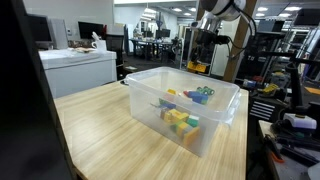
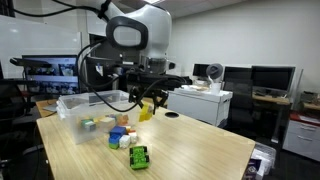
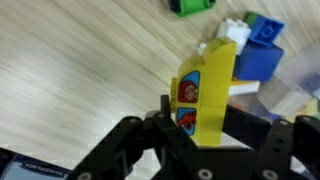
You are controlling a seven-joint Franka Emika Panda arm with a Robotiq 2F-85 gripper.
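The pincer (image 3: 200, 130) is closed about halfway on a yellow block (image 3: 207, 90). It grips the block's upper part, with the sticker side facing the wrist camera. In an exterior view the block hangs clear above the table (image 2: 200, 150). Just beyond the pincer lie a blue block (image 3: 262, 45) and a white block (image 3: 232, 30), with a green toy car (image 3: 190, 6) farther off and a clear bin (image 2: 82, 103) off to one side. The hold looks shallow and slightly skewed, so a quick swing could twist the block loose and drop it onto the pieces below.
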